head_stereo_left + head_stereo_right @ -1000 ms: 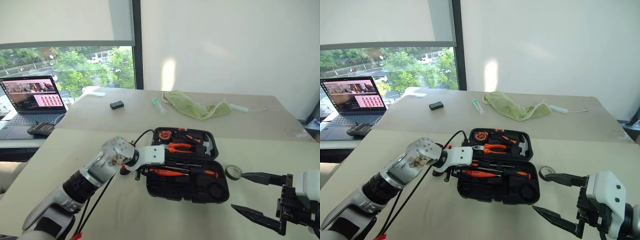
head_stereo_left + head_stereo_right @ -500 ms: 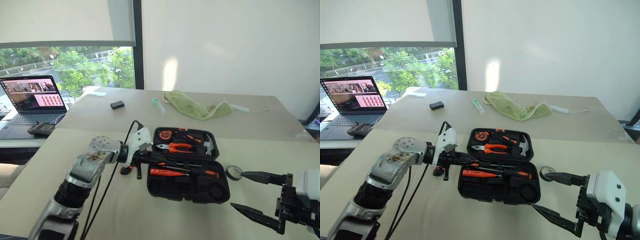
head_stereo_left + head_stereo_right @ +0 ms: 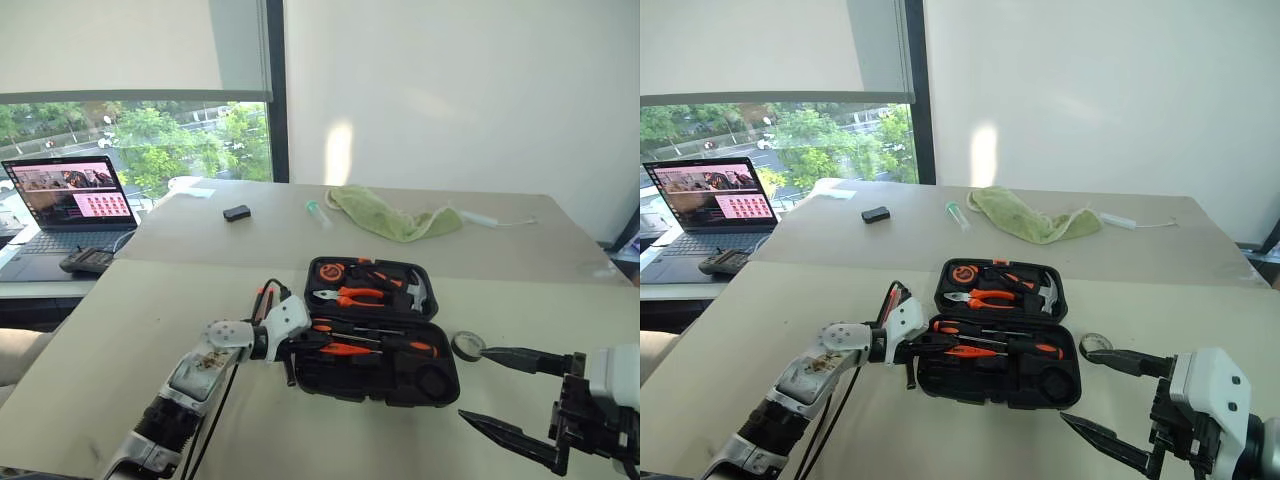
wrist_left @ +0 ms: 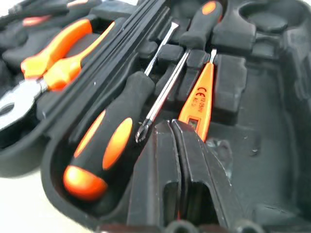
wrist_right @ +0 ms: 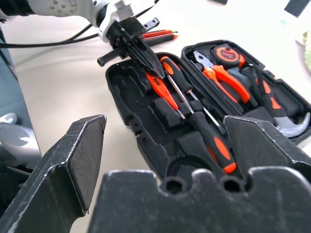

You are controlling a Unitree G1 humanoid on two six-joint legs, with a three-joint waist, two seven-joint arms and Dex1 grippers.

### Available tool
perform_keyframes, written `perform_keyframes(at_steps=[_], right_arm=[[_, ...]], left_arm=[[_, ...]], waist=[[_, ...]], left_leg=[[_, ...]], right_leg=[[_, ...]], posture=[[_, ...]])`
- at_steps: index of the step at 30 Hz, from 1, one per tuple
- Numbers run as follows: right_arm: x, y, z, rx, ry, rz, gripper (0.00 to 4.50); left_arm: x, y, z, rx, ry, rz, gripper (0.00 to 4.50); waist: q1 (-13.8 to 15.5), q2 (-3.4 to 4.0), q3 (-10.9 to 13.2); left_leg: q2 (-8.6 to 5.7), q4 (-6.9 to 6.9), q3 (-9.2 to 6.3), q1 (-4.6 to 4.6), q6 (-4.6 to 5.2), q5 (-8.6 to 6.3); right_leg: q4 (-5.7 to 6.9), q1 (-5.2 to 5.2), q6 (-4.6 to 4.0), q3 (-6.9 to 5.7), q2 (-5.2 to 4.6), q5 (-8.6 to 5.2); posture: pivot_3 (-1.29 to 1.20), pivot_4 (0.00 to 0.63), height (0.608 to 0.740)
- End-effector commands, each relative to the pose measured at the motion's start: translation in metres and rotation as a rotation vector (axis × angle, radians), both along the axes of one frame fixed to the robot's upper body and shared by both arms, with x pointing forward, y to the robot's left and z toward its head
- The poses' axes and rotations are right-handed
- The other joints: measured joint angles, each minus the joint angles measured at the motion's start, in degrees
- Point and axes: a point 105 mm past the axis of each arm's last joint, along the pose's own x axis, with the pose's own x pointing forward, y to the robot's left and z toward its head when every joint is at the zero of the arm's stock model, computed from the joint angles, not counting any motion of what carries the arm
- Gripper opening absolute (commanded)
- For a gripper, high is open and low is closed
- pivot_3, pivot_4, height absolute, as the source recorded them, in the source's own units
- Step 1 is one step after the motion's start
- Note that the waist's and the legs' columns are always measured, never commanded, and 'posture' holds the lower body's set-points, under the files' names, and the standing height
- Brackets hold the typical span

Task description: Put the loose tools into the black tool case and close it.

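Lowered since the earlier frame, the left gripper [image 3: 927, 346] has clenched shut, its tips over the small red-orange screwdriver [image 4: 199, 99] lying in the open black tool case [image 3: 378, 330]. Both long screwdrivers [image 4: 111, 137] lie in their slots. At the case's 3 o'clock sits the tape roll [image 3: 466, 345]; the right gripper [image 3: 505, 392] hangs released nearby.

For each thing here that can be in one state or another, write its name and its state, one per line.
black tool case: open, lying flat on the table
left gripper: shut, over the case's near half
right gripper: open, holding nothing
tape roll: on the table, outside the case
two long screwdrivers: lying in the case
laptop: open, screen lit
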Motion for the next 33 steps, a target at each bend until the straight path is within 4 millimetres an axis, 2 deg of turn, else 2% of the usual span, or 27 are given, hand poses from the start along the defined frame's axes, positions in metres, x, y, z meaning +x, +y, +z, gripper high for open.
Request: perform_keyframes(at_steps=[1, 4, 6, 9, 12, 14, 17, 19, 21, 24, 29, 33], right_arm=[[-0.003, 0.003, 0.007, -0.004, -0.022, 0.008, 4.5], [-0.002, 0.004, 0.005, -0.002, -0.017, 0.008, 4.5], [-0.001, 0.005, 0.005, 0.0, -0.02, 0.007, 4.5], [0.0, 0.007, 0.007, 0.027, -0.03, 0.003, 4.5], [0.005, 0.008, 0.004, 0.053, -0.019, -0.009, 4.5], [0.008, 0.008, 0.003, 0.057, -0.02, -0.009, 4.5], [0.011, 0.009, 0.002, 0.068, -0.02, 0.001, 4.5], [0.012, 0.009, 0.001, 0.074, -0.016, 0.017, 4.5], [0.014, 0.009, 0.001, 0.074, -0.013, 0.029, 4.5], [0.018, 0.007, 0.001, 0.071, -0.014, 0.041, 4.5], [0.021, 0.006, 0.004, 0.054, -0.013, 0.064, 4.5], [0.02, 0.005, 0.006, 0.041, -0.015, 0.063, 4.5]], left_arm=[[-0.008, 0.005, -0.04, 0.112, 0.086, 0.005, 0.1], [-0.011, 0.008, -0.045, 0.159, 0.056, -0.03, 0.1], [-0.008, 0.007, -0.036, 0.093, 0.054, -0.006, 0.1], [0.0, 0.009, 0.007, -0.16, 0.091, 0.077, 0.1], [0.005, 0.03, 0.05, -0.328, 0.086, 0.192, 0.1], [0.008, 0.047, 0.068, -0.407, 0.126, 0.295, 0.1], [0.01, 0.071, 0.08, -0.436, 0.113, 0.473, 0.78], [0.012, 0.088, 0.078, -0.4, 0.1, 0.619, 1.59], [0.016, 0.107, 0.063, -0.315, 0.121, 0.811, 2.38], [0.014, 0.104, 0.043, -0.213, 0.192, 0.88, 3.39], [0.012, 0.089, 0.015, -0.106, 0.301, 0.905, 3.39], [0.018, 0.092, 0.001, -0.07, 0.343, 0.99, 3.39]], waist=[[-0.01, 0.01, -0.01], [-0.05, 0.05, -0.07], [-0.08, 0.06, -0.15], [-0.22, 0.07, -0.14], [-0.61, -0.12, 0.07], [-0.76, -0.21, 0.13], [-0.75, -0.19, 0.13], [-0.66, -0.18, 0.14], [-0.44, -0.2, 0.15], [-0.1, -0.26, 0.18], [-0.07, -0.3, 0.21], [-0.02, -0.27, 0.19]], left_leg=[[0.02, -0.05, 0.0, 0.22, 0.02, -0.02], [0.02, -0.08, 0.0, 0.34, 0.04, -0.02], [0.01, -0.08, 0.0, 0.34, 0.04, -0.02], [0.01, -0.1, 0.0, 0.31, 0.04, -0.02], [0.08, -0.11, -0.01, 0.14, 0.03, -0.02], [0.13, -0.11, -0.03, -0.15, -0.02, 0.01], [0.06, -0.09, -0.04, -0.58, -0.09, 0.07], [-0.02, -0.11, -0.04, -0.57, -0.06, 0.05], [-0.06, -0.1, -0.04, -0.58, 0.0, 0.01], [-0.11, -0.07, -0.04, -0.6, 0.05, 0.0], [-0.1, -0.01, -0.04, -0.65, 0.04, 0.01], [-0.07, -0.08, -0.06, -0.62, 0.0, 0.03]], right_leg=[[-0.04, 0.23, -0.19, -0.01, -0.08, -0.13], [-0.05, 0.34, -0.3, -0.1, -0.48, -0.27], [-0.04, 0.35, -0.21, -0.13, -0.48, -0.24], [-0.03, 0.31, -0.11, -0.14, -0.48, -0.19], [0.0, 0.08, 0.05, -0.13, -0.47, -0.1], [0.06, -0.22, 0.04, -0.1, -0.45, -0.09], [0.16, -0.66, 0.06, -0.12, -0.38, -0.05], [0.15, -0.64, 0.09, -0.19, -0.26, -0.04], [0.09, -0.59, 0.14, -0.18, -0.21, -0.02], [0.02, -0.55, 0.19, -0.16, -0.14, 0.01], [0.02, -0.58, 0.2, -0.14, -0.05, 0.02], [0.05, -0.6, 0.17, -0.1, -0.03, 0.02]], posture=[[0.0, 0.15, 0.74], [0.0, 0.15, 0.74], [0.0, 0.15, 0.74], [0.0, 0.15, 0.74], [0.0, 0.15, 0.74], [0.0, 0.15, 0.74], [0.0, 0.15, 0.74], [0.0, 0.15, 0.74], [0.0, 0.15, 0.74], [0.0, 0.15, 0.74], [0.0, 0.15, 0.74], [0.0, 0.15, 0.74]])
